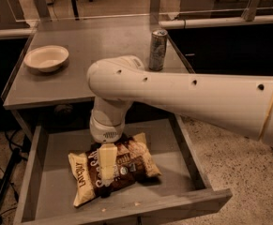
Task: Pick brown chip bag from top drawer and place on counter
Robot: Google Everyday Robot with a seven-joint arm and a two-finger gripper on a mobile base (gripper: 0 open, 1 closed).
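The brown chip bag (126,165) lies flat in the open top drawer (183,172), dark brown in the middle with cream ends. My gripper (105,176) hangs from the white arm, pointing straight down, with its cream finger (106,161) low over the bag's left-middle part. The counter (94,50) is the grey tabletop behind and above the drawer.
A cream bowl (46,58) sits on the counter's left side. A tall drink can (157,49) stands at its right side. The drawer's side walls (30,172) flank the bag. Dark cabinets with a pale rail stand behind.
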